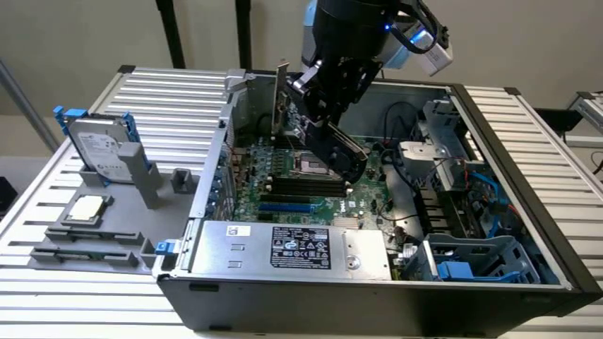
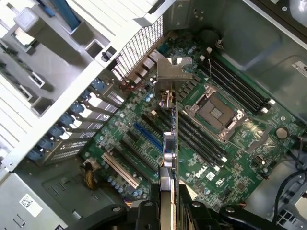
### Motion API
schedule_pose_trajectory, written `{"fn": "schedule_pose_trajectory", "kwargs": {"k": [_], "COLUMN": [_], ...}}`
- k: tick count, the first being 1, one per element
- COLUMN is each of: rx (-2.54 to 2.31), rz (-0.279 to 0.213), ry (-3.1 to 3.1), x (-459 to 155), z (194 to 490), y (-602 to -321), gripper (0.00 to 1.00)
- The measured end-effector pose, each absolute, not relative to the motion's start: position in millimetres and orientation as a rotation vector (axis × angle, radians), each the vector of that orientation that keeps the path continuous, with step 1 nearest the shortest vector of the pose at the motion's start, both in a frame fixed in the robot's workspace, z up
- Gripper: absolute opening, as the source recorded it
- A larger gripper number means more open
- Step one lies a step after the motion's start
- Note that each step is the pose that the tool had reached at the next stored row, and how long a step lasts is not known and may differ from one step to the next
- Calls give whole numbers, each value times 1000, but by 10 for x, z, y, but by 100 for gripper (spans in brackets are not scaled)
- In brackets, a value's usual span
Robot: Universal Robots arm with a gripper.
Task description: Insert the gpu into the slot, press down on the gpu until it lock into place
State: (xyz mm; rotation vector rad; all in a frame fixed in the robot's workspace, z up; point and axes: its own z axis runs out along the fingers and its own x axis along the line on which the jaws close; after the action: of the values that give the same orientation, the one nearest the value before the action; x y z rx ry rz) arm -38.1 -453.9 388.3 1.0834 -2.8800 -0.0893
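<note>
The gpu (image 1: pixel 341 154), a thin black card with a metal bracket (image 2: pixel 173 72) at one end, hangs tilted above the green motherboard (image 2: pixel 225 163) inside an open computer case (image 1: pixel 377 304). The tool (image 2: pixel 169 208) is clamped on its flat faces. The card is not seated: the blue slot (image 2: pixel 147 135) lies near it but apart. The card looks light and stiff yet fragile, and its glossy shroud may slip, so the rigid body is the safest place to hold, away from the contact edge. The case rests on a slatted bench (image 1: pixel 56 296).
</note>
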Motion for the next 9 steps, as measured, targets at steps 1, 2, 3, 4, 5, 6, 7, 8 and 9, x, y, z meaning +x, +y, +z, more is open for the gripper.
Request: {"fn": "schedule_pose_trajectory", "kwargs": {"k": [1, 2, 3, 4, 5, 6, 7, 8, 9], "rx": [1109, 1136, 1160, 1186, 1211, 1237, 1262, 1289, 1313], "rz": [-88, -88, -87, -86, -85, -84, -83, -82, -81], "ry": [-2870, -2859, -2849, -2837, -2826, -2814, -2803, -2790, -2778], "x": [-381, -381, -381, -381, -381, -381, -380, -380, -381], "z": [3874, 3864, 3857, 3848, 3839, 3830, 3821, 3811, 3803], "y": [-4539, -4538, -4538, -4538, -4539, -4539, -4539, -4539, -4539], "gripper": [26, 26, 26, 26, 26, 26, 26, 26, 26]}}
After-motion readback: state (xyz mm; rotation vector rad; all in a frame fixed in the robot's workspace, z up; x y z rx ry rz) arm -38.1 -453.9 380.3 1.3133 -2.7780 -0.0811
